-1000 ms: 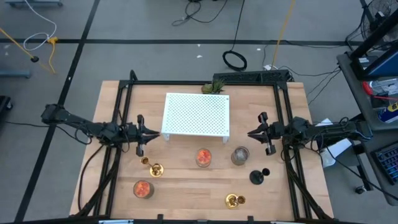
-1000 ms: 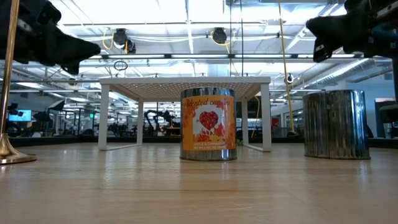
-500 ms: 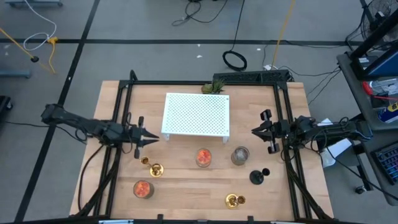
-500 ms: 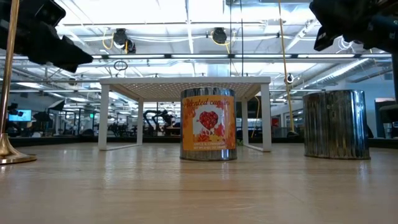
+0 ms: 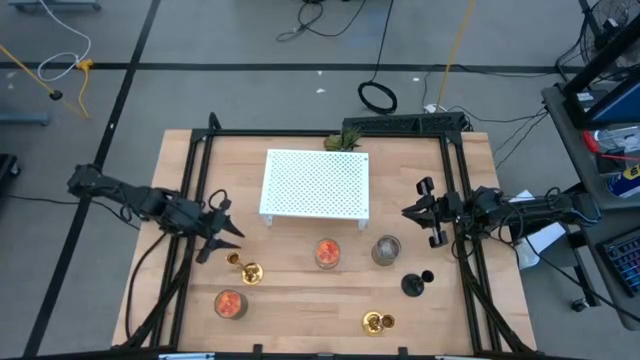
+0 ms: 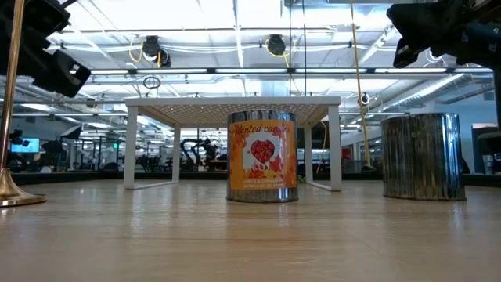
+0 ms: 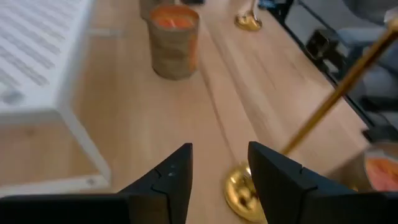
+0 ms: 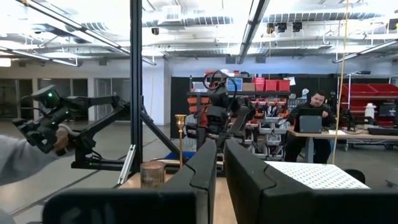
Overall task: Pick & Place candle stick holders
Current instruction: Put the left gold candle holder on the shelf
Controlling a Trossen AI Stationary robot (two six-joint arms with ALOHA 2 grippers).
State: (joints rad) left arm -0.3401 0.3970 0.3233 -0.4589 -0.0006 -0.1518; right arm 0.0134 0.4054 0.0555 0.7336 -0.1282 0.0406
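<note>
One camera looks straight down from high up. One sits low on the table (image 6: 250, 235). Both see the orange candle jar (image 5: 327, 253). Two ride the wrists.

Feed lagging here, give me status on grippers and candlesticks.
Left gripper open, angled down beside the gold candlestick, not gripping. Right gripper empty, hovering near table's right edge. Second gold candlestick and black candlestick untouched. Nothing blocking.
</note>
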